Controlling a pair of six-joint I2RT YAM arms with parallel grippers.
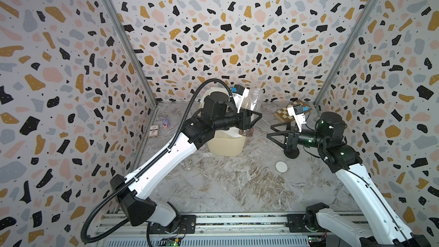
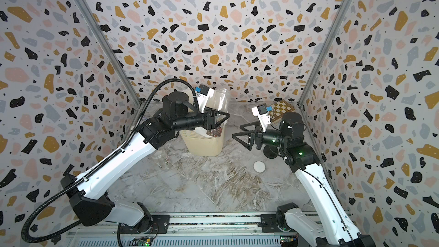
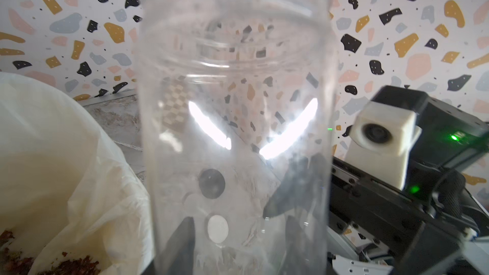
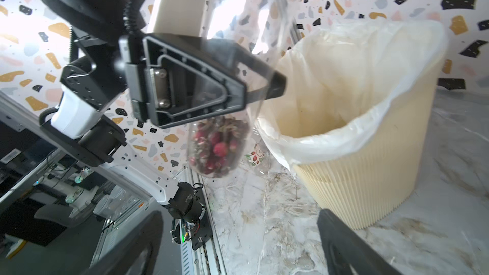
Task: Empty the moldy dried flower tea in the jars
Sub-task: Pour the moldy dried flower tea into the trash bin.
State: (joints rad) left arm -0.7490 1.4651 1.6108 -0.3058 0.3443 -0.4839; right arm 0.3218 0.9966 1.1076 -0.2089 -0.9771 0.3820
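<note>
Bimanual emptying station, pour not yet begun. The left gripper (image 1: 255, 119) is clamped across the mid-body of the tall clear jar (image 3: 235, 128), which stands nearly upright just beyond the 3 o'clock rim of the cream ribbed bin (image 1: 225, 147). The moldy dried flower tea (image 4: 217, 146) therefore lies heaped in the jar's rounded base, below the fingers. A grip at mid-height probably leaves both ends free, so the arm could tip the mouth over the rim. The neck looks uncapped in the left wrist view, though blur makes this uncertain. The bin sits toward 12 o'clock of the table, and its white bag (image 4: 344, 80) is folded over the rim to catch what falls. Dark reddish bits (image 3: 71, 265) already lie inside it. The right gripper (image 1: 269, 132) hangs at 3 o'clock of the jar, apart from it, with its jaws spread wide and nothing between them. Under that arm, a white lid (image 1: 281, 166) and a black lid (image 1: 291, 155) lie on the marble, out of the pouring path. A labelled clear jar (image 2: 162, 160) stands at 9 o'clock beneath the left arm; its contents cannot be made out.
</note>
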